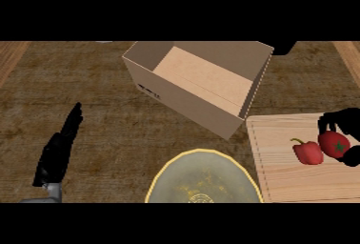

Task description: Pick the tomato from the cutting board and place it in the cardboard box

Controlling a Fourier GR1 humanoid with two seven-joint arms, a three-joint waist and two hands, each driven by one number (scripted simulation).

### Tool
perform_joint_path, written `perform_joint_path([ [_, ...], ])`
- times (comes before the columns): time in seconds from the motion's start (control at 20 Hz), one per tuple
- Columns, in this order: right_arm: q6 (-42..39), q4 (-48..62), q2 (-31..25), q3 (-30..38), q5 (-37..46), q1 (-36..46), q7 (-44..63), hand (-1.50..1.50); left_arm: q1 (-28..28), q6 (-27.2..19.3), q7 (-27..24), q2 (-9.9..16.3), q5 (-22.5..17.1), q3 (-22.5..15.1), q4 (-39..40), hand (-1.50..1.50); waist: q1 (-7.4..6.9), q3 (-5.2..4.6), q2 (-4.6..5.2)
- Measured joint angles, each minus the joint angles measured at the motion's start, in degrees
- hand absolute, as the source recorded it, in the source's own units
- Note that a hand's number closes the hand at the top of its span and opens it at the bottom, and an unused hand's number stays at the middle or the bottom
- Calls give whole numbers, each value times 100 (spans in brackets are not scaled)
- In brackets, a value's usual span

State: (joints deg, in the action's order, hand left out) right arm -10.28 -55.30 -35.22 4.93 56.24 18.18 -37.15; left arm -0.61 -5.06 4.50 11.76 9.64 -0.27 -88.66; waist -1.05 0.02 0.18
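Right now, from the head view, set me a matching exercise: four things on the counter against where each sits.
Things:
1. tomato
2. red pepper
3. cardboard box
4. plate

Places:
A. bottom centre, left of the cutting board
B. top centre, open
C. on the board, inside the right hand
D. on the board, just left of the tomato

Pairs: 1-C, 2-D, 3-B, 4-A

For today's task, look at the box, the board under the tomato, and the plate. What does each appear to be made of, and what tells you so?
The box looks like matte brown cardboard: flat folded panels with an open top. The cutting board looks like pale unvarnished wood, with faint lengthwise grain lines. The plate seems glazed ceramic, greenish with a yellow rim and a slight sheen, though painted plastic cannot be ruled out.
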Motion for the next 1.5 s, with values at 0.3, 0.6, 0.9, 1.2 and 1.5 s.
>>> perform_joint_path([
  [0.3, 433, 1321, 336, 61, 464, 1721, 810, 150, 192, 72, -8, -22, 39, -66, 102, 0, -202, 9, 66],
  [0.6, 905, 2420, 267, 314, 573, 2847, 745, 150, 243, 91, -17, -16, 34, 15, 185, 0, -145, 7, 56],
  [0.9, 313, 2564, 354, 916, -284, 3466, -24, 150, 56, 137, -49, 40, 13, 68, 64, 0, -65, 5, 8],
  [1.2, -582, 2435, 570, 1227, -983, 4000, -444, 150, 132, 120, 101, 44, 1, 151, 35, 0, 19, 0, -15],
  [1.5, -1186, 1831, 1016, 1247, -1415, 4333, 74, 150, 17, 166, 0, 74, -11, 248, 59, 0, 78, -5, -36],
])
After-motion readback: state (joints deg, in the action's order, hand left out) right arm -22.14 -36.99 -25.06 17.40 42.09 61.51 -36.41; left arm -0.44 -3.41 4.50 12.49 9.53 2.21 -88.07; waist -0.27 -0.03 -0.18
